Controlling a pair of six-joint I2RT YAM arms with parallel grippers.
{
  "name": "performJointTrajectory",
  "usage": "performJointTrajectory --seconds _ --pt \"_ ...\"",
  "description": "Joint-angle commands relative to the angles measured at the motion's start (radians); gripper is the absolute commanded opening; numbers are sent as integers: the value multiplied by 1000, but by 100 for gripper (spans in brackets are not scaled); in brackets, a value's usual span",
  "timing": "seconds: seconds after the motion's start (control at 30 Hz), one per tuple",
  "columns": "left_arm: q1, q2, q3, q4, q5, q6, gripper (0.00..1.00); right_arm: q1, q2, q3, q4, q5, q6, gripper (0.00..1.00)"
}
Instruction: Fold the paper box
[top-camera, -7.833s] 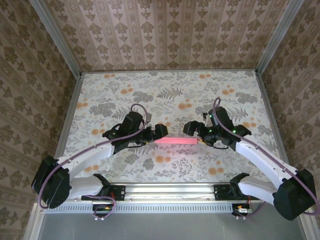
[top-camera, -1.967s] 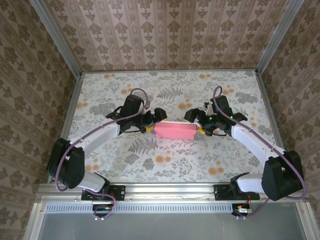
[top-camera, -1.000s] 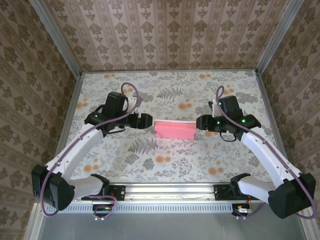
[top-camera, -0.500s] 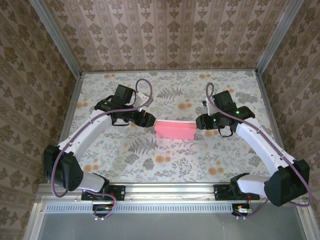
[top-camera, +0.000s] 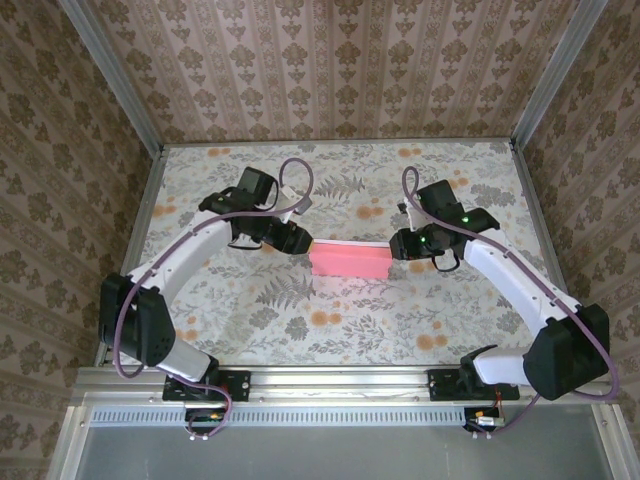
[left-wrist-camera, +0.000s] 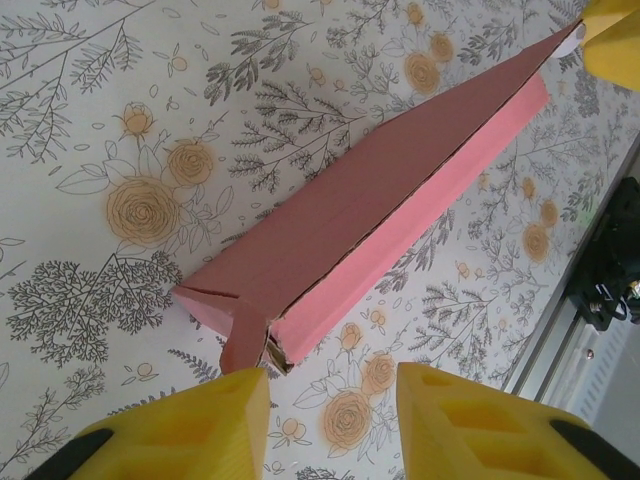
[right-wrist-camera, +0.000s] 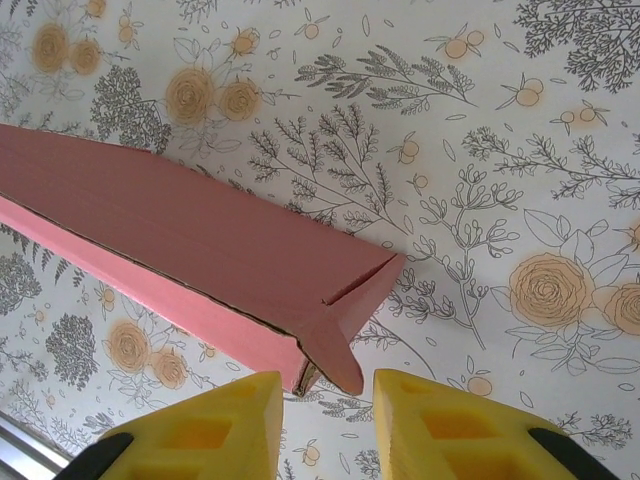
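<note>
Left gripper (left-wrist-camera: 333, 392): two yellow fingers (left-wrist-camera: 190, 425) partly apart, a clear gap between, nothing clamped. Just beyond the fingertips, one end of the paper box (left-wrist-camera: 400, 190), with a small loose end tab nearly touching one finger.

Right gripper (right-wrist-camera: 328, 388): same picture mirrored. Fingers a little closer together, gap empty, the box's other end and its rounded flap just past the tips.

From overhead, left gripper (top-camera: 298, 240) and right gripper (top-camera: 398, 246) facing each other across the paper box (top-camera: 350, 262). Box lying flat around the middle of the flower-printed table (top-camera: 350, 340), long axis left to right, pink face up. Along one long edge, a thin dark seam, slightly gaping. At each end, a slit corner and an untucked tab.

Probable trouble from here:
- Crumpling. Thin card, small tabs; a pinch landing off-centre likely to crease a tab rather than fold it on its score line.
- Tab bent outward instead of tucked in, if met from the wrong side by a fingertip.
- Skidding. Nothing pinning the box down; a harder push from one end likely to slide or swivel it on the table.
- Buckling or a popped seam, if squeezed lengthwise from both ends at once.
</note>
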Motion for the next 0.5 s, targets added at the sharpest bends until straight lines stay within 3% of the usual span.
performJointTrajectory --seconds 0.0,0.47 --pt "7 16 36 -25 27 28 35 8 14 35 0 14 -18 31" --pt "7 57 62 -45 55 34 24 20 18 37 3 28 -14 18"
